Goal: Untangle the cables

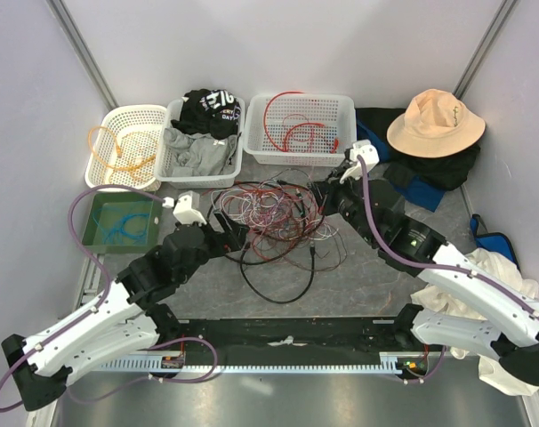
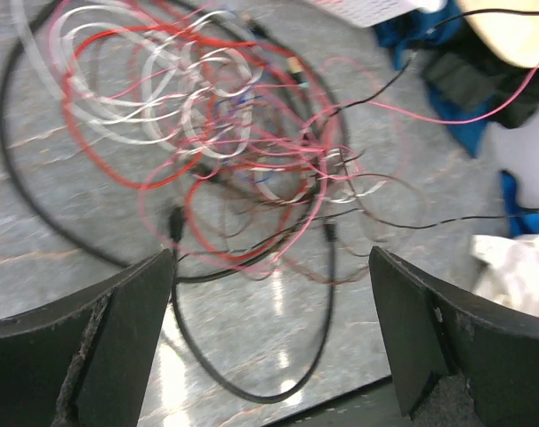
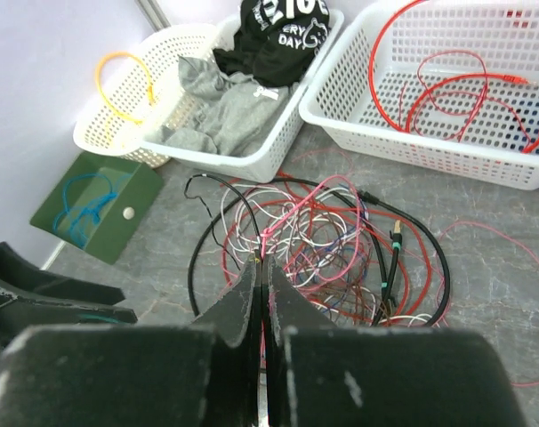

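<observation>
Well, the heap of thin red, pink, white and black cables (image 1: pixel 278 218) lies in a loose tangle on the grey marbled table (image 1: pixel 367 276), just in front of the white plastic lattice baskets (image 1: pixel 298 158). At its left side the left claw (image 2: pixel 271 256) hangs with jaws wide apart and nothing between them. Over on the right, the right claw (image 3: pixel 261 265) has its fingers pressed flat together beside a pink strand. Whether that strand is caught, I cannot tell.

grey marbled table (image 1: pixel 358 276), cables (image 1: pixel 274 218) tangled at its centre, green tray (image 1: pixel 90 227) at 9 o'clock, round white basket (image 1: pixel 136 114) at 10, narrow white basket (image 1: pixel 203 181) at 11, wide white basket (image 1: pixel 296 153) at 12, dark clothes (image 1: pixel 452 169) at 2, white cloth (image 1: pixel 496 262) at 4
</observation>
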Robot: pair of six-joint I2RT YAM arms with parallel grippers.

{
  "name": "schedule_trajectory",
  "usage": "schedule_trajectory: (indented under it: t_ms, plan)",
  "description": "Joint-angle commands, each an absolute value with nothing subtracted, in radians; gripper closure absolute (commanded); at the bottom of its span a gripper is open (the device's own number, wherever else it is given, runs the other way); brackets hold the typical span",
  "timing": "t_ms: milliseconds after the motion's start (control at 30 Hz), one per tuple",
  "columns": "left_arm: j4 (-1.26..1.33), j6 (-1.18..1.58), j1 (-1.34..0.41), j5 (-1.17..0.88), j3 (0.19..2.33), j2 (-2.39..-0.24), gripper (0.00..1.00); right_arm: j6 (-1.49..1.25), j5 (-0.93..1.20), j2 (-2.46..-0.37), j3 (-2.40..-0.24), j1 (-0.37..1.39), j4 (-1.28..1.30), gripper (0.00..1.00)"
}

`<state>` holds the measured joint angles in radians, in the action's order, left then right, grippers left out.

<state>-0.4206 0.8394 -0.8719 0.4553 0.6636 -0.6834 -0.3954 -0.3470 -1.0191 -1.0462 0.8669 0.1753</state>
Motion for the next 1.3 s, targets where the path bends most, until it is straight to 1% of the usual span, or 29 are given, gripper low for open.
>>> schedule_trajectory:
  t_ms: [0, 67, 133, 233, 400, 500, 533, 600, 633, 700, 733, 800, 867, 1000, 1033, 1167, 1233, 1267]
  plan:
    - [-0.195, 0.76, -0.87, 0.368, 0.629, -0.649, 0.02, -0.397, -0.33, -0.973, -1.104, 0.87, 0.239, 1.0]
    - [-0.039, 0.738, -0.87, 0.287, 0.588, -0.631, 0.03, -0.416, -0.318, -0.96, -1.091, 0.87, 0.239, 1.0]
    - [0.125, 0.712, -0.87, 0.229, 0.519, -0.617, 0.05, -0.431, -0.301, -0.939, -1.082, 0.87, 0.241, 1.0]
    - [0.228, 0.701, -0.868, 0.125, 0.468, -0.647, 0.1, -0.44, -0.281, -0.92, -1.075, 0.87, 0.25, 1.0]
    - [0.175, 0.706, -0.87, 0.098, 0.494, -0.757, 0.13, -0.452, -0.259, -0.885, -1.057, 0.87, 0.265, 1.0]
    - [0.088, 0.73, -0.87, 0.138, 0.515, -0.791, 0.14, -0.451, -0.27, -0.862, -1.032, 0.87, 0.275, 1.0]
    - [0.06, 0.742, -0.868, 0.193, 0.521, -0.807, 0.14, -0.453, -0.273, -0.856, -1.026, 0.87, 0.282, 1.0]
    - [-0.078, 0.791, -0.87, 0.273, 0.552, -0.824, 0.14, -0.451, -0.301, -0.83, -1.014, 0.87, 0.299, 1.0]
    - [-0.148, 0.816, -0.87, 0.378, 0.569, -0.834, 0.14, -0.451, -0.316, -0.815, -1.009, 0.87, 0.316, 1.0]
    - [-0.307, 0.883, -0.87, 0.475, 0.62, -0.841, 0.12, -0.449, -0.379, -0.752, -0.993, 0.87, 0.343, 1.0]
    - [-0.34, 0.897, -0.87, 0.539, 0.633, -0.841, 0.12, -0.446, -0.406, -0.72, -0.979, 0.868, 0.36, 1.0]
    - [-0.379, 0.916, -0.868, 0.58, 0.65, -0.819, 0.1, -0.452, -0.483, -0.622, -0.933, 0.87, 0.371, 1.0]
    - [-0.371, 0.92, -0.868, 0.603, 0.644, -0.789, 0.09, -0.457, -0.508, -0.562, -0.911, 0.87, 0.4, 1.0]
    - [-0.258, 0.829, -0.868, 0.575, 0.63, -0.785, 0.08, -0.466, -0.497, -0.563, -0.893, 0.87, 0.457, 1.0]
    - [-0.192, 0.801, -0.868, 0.536, 0.629, -0.795, 0.07, -0.469, -0.491, -0.568, -0.89, 0.87, 0.457, 1.0]
    - [-0.077, 0.72, -0.868, 0.479, 0.621, -0.873, 0.0, -0.477, -0.46, -0.58, -0.885, 0.868, 0.44, 1.0]
    - [-0.014, 0.695, -0.868, 0.43, 0.608, -0.917, 0.0, -0.474, -0.446, -0.591, -0.89, 0.87, 0.434, 1.0]
    - [0.058, 0.68, -0.868, 0.413, 0.592, -0.929, 0.0, -0.476, -0.443, -0.594, -0.897, 0.87, 0.433, 1.0]
